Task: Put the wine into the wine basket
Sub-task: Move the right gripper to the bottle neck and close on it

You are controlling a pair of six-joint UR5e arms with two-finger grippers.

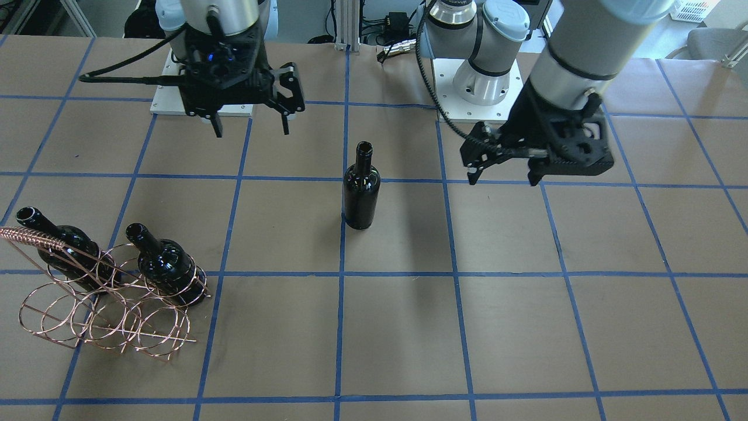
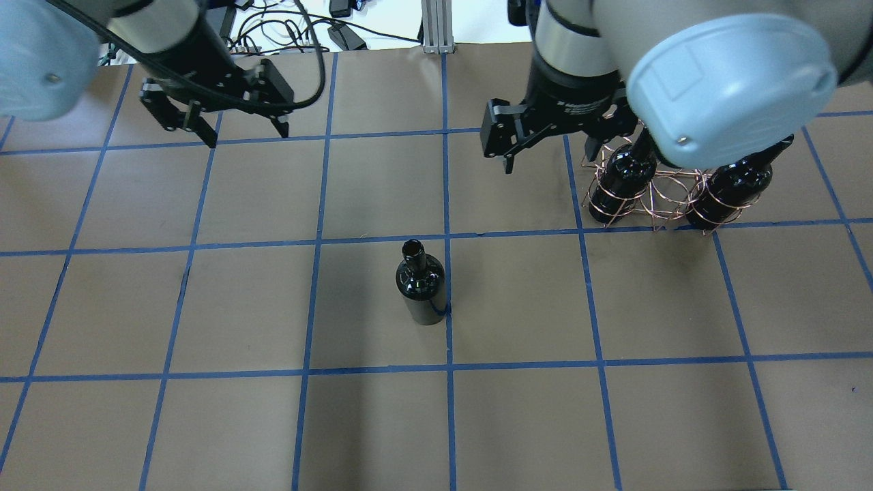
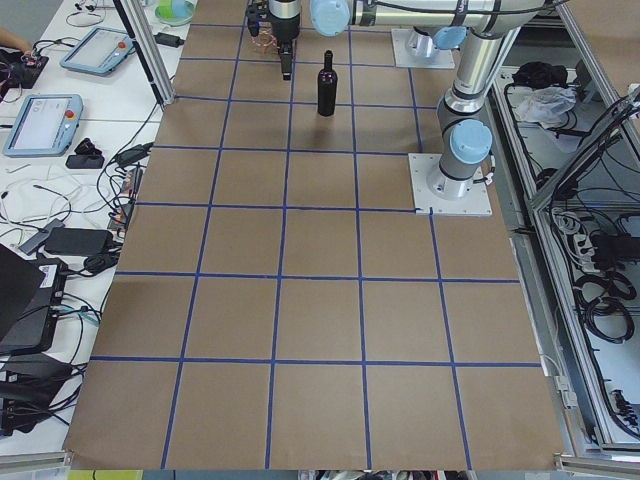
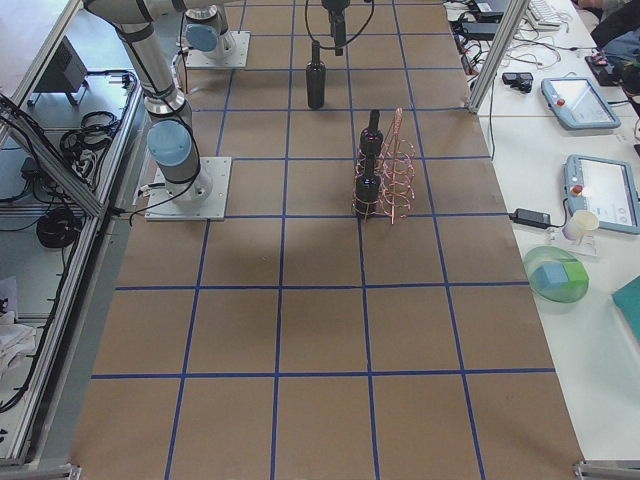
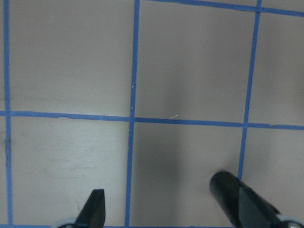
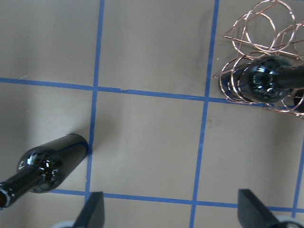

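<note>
Three bottles logged, one outside the rack.

1. Left gripper [image 2: 247,136]: hangs over bare table [image 2: 136,307], fingers [image 5: 95,211] spread apart, holding nothing.
2. The wine [image 2: 423,286]: upright mid-table beside a blue tape line [image 2: 314,239], well apart from both grippers. Glossy near-black glass, rounded shoulders, long neck, rimmed mouth, no label.
3. Right gripper [image 1: 252,127]: fingers [image 6: 92,213] likewise parted and empty, hovering between the wine and the rack.
4. Wine basket [image 2: 655,191]: thin copper-coloured wire rings, twisted handle [image 1: 29,237]. Two like bottles [image 2: 624,181] lodged in rings, others vacant.

I judge this the approach before the pick. Next I need one gripper lowered around the bottle, closing firmly on the slick glass.
</note>
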